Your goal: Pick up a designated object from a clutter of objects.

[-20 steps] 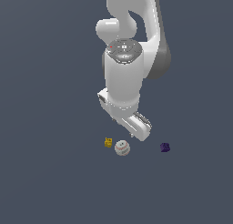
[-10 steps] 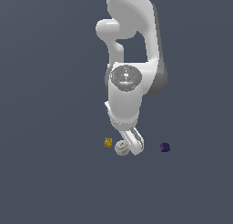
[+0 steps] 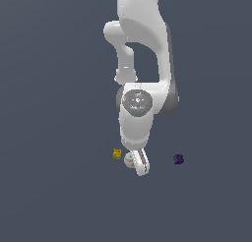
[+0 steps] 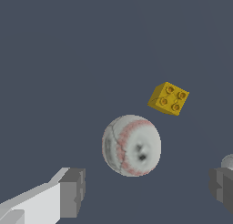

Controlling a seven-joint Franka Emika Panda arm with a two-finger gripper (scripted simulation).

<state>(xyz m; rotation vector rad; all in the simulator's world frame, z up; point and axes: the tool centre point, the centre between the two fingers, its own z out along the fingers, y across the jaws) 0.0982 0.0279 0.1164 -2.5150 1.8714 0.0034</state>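
The white baseball with red stitching point(image 4: 131, 145) lies on the dark floor, just ahead of the gap between my open fingers. My gripper point(image 4: 146, 189) is open and empty, one finger point(image 4: 73, 192) on each side of the ball's line. In the exterior view my gripper point(image 3: 136, 168) is still above the floor, and its hand hides part of the baseball point(image 3: 129, 160). The yellow block point(image 4: 169, 99) lies a little beyond the ball, apart from it. A tiny pale grey ball point(image 4: 228, 161) peeks out behind the other finger point(image 4: 221, 184).
In the exterior view the yellow block point(image 3: 117, 154) is just to the left of the baseball. The dark purple cube point(image 3: 178, 159) lies apart on the exterior view's right. The floor is plain dark grey all around.
The arm has come down steadily. The hand was above the baseball one second ago and is now lower but still above it. The objects have not moved.
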